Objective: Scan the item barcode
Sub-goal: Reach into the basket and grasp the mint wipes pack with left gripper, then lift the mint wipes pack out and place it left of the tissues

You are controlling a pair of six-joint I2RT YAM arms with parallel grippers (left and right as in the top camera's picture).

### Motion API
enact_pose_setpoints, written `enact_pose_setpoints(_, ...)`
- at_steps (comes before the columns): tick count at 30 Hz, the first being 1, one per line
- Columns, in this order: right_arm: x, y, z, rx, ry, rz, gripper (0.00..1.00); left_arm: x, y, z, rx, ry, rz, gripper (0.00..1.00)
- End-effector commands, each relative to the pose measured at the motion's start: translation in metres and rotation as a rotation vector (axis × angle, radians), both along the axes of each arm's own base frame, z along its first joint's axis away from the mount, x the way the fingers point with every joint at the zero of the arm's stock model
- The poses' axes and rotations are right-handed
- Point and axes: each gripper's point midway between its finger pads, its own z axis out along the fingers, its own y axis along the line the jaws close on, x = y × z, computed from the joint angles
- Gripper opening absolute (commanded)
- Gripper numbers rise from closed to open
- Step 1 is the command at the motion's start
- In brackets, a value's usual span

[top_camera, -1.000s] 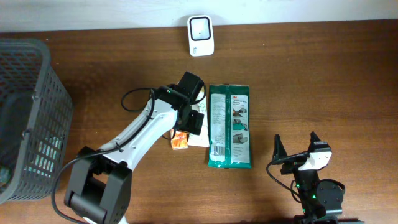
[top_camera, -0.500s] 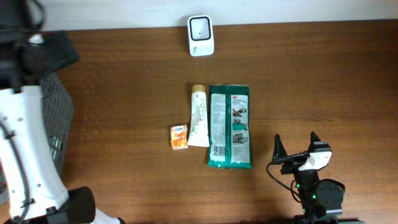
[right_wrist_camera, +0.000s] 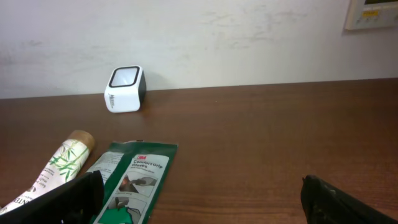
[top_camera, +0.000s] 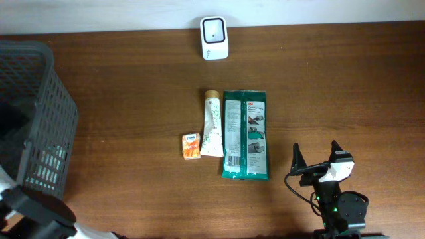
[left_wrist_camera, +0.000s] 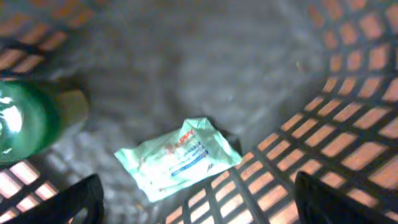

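The white barcode scanner [top_camera: 214, 38] stands at the table's far edge and shows in the right wrist view too, as the scanner [right_wrist_camera: 125, 89]. A pale green packet [left_wrist_camera: 178, 157] lies on the basket floor in the left wrist view, beside a green bottle [left_wrist_camera: 28, 121]. My left gripper [left_wrist_camera: 199, 202] hangs open above the packet, touching nothing. Overhead, only part of the left arm shows, at the left edge. My right gripper [top_camera: 316, 158] rests open near the front right, empty.
The grey mesh basket [top_camera: 46, 113] stands at the left edge. A bamboo-print tube [top_camera: 212, 124], a small orange box [top_camera: 191, 146] and a green glove pack [top_camera: 246, 135] lie side by side mid-table. The tube [right_wrist_camera: 59, 162] and pack [right_wrist_camera: 134, 177] lie ahead of the right gripper.
The left arm has swung from over the mid-table items to the left, partly out of the overhead view, and now looks into the basket. The right arm has not moved.
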Motion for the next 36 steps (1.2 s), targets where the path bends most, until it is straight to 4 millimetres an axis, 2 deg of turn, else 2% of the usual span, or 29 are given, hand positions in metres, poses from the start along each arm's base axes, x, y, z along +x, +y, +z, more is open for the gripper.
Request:
enact_pose_setpoints(1,0.000,-0.001,-0.002,0.004,0.002,-0.004,0.98,0.003,-0.007,-0.055,-0.054,0.050,-0.171,0.88)
enact_pose_setpoints(3,0.000,-0.001,-0.002,0.004,0.002,-0.004,0.98,0.001,-0.009,-0.093,-0.099,0.119,-0.247,0.74)
enact_pose_setpoints(5,0.000,-0.001,-0.002,0.004,0.002,-0.004,0.98,0.002,-0.013,-0.117,-0.149,0.147,-0.320,0.73)
enact_pose_setpoints(8,0.000,-0.001,-0.002,0.004,0.002,-0.004,0.98,-0.002,-0.024,-0.144,-0.224,0.181,-0.382,0.69)
enact_pose_setpoints(10,0.000,-0.001,-0.002,0.004,0.002,-0.004,0.98,-0.009,-0.028,-0.157,-0.238,0.202,-0.385,0.60)
enact_pose_setpoints(11,0.000,-0.001,-0.002,0.004,0.002,-0.004,0.98,-0.010,-0.029,-0.162,-0.237,0.201,-0.385,0.31)
enact_pose_setpoints(12,0.000,-0.001,-0.002,0.004,0.002,-0.004,0.98,-0.009,-0.028,-0.162,-0.235,0.200,-0.385,0.18)
enact_pose_setpoints(14,0.000,-0.001,-0.002,0.004,0.002,-0.004,0.98,-0.008,-0.027,-0.162,-0.229,0.195,-0.385,0.00)
enact_pose_setpoints(15,0.000,-0.001,-0.002,0.004,0.002,-0.004,0.98,-0.006,-0.026,-0.161,-0.223,0.190,-0.384,0.00)
enact_pose_setpoints(19,0.000,-0.001,-0.002,0.004,0.002,-0.004,0.98,0.006,-0.014,-0.136,-0.178,0.150,-0.351,0.00)
enact_pose_setpoints(23,0.000,-0.001,-0.002,0.004,0.002,-0.004,0.98,0.024,0.003,-0.077,-0.041,0.026,-0.282,0.00)
enact_pose_setpoints(24,0.000,-0.001,-0.002,0.004,0.002,-0.004,0.98,0.025,0.005,-0.070,-0.022,0.008,-0.276,0.00)
enact_pose_setpoints(33,0.000,-0.001,-0.002,0.004,0.002,-0.004,0.98,0.020,0.010,-0.066,-0.008,0.021,-0.257,0.00)
enact_pose_setpoints(34,0.000,-0.001,-0.002,0.004,0.002,-0.004,0.98,0.023,0.012,-0.058,0.000,0.001,-0.232,0.00)
enact_pose_setpoints(36,0.000,-0.001,-0.002,0.004,0.002,-0.004,0.98,0.039,0.018,-0.002,0.055,-0.121,-0.189,0.00)
